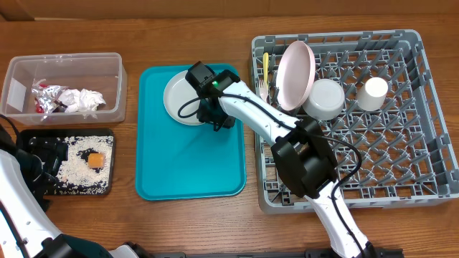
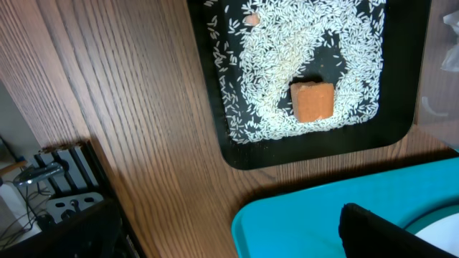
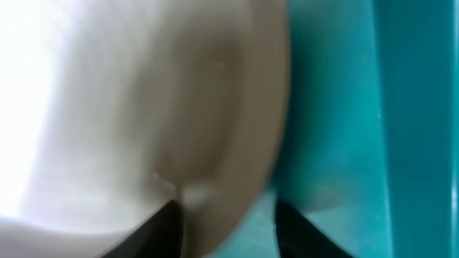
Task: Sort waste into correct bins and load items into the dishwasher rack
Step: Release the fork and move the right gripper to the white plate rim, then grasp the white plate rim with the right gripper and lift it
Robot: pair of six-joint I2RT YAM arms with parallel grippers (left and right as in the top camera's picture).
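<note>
The grey-green plate (image 1: 179, 97) lies at the far end of the teal tray (image 1: 190, 165). My right gripper (image 1: 215, 118) is open and straddles the plate's near rim; in the right wrist view the plate (image 3: 143, 107) fills the left part of the frame, and its edge lies between the fingers (image 3: 228, 229). My left gripper (image 1: 50, 156) is open and empty by the black tray (image 1: 68, 134), which holds rice (image 2: 287, 43) and the orange cube (image 2: 313, 102). The clear tub (image 1: 21, 72) holds the napkin (image 1: 84, 100), the foil (image 1: 46, 97) and the red packet (image 1: 39, 106).
The grey rack (image 1: 344, 204) at the right holds the pinkish plate (image 1: 295, 75) upright, the white bowl (image 1: 326, 99), the white cup (image 1: 375, 93), the yellow spoon (image 1: 265, 68) and the white fork (image 1: 262, 89). The teal tray's corner (image 2: 301, 222) shows in the left wrist view.
</note>
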